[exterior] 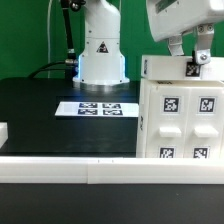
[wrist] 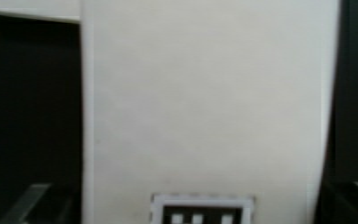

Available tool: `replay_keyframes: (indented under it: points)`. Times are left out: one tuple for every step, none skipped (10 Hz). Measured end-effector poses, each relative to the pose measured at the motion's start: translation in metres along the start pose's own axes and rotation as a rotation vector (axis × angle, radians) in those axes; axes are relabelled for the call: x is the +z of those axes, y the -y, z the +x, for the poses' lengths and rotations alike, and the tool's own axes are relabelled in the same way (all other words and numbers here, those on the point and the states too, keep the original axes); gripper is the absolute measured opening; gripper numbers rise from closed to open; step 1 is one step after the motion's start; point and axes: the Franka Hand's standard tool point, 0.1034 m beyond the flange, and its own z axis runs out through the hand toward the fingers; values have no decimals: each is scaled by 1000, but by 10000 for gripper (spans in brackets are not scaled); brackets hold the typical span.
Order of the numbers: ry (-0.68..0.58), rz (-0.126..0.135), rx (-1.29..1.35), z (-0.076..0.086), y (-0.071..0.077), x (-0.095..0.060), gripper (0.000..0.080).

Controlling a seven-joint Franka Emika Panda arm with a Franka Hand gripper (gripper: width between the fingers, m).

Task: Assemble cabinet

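The cabinet [exterior: 180, 115] is a large white box with square marker tags, standing on the black table at the exterior view's right. My gripper [exterior: 190, 55] hangs right over its top edge, with the fingers [exterior: 205, 50] gripping a separate white box that lies on the cabinet. In the wrist view a tall white face of the box on top of the cabinet [wrist: 197, 100], with a tag at its lower end, fills the space between my gripper's [wrist: 194, 208] fingers. The dark fingertips [wrist: 25, 205] show only at the corners, against the sides of this box. The gripper is closed on the box.
The marker board [exterior: 100, 107] lies flat on the black table in front of the robot base [exterior: 100, 50]. A white rail [exterior: 100, 172] runs along the table's near edge. A small white piece [exterior: 3, 132] sits at the exterior view's far left.
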Motion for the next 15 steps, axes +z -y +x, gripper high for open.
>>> replay_keyframes:
  points:
    - [0, 0, -23, 0, 0, 0, 749]
    - [7, 6, -37, 0, 2, -4, 749]
    - [16, 18, -44, -1, 5, -10, 789]
    - [23, 27, -51, -2, 8, -16, 789]
    - [30, 35, -56, -4, 10, -22, 798]
    - [40, 43, -53, -5, 14, -26, 798]
    - [48, 53, -54, -5, 19, -29, 797]
    - [47, 51, -78, -6, 18, -27, 797]
    - [44, 46, -96, -8, 17, -25, 797]
    - [35, 40, -166, -12, 17, -23, 797]
    - [18, 28, -324, -16, 16, -22, 797]
    - [18, 16, -435, -18, 17, -23, 797]
    - [19, 12, -566, -19, 20, -24, 797]
    - [34, -6, -683, -21, 20, -23, 797]
    - [41, -10, -782, -21, 23, -23, 797]
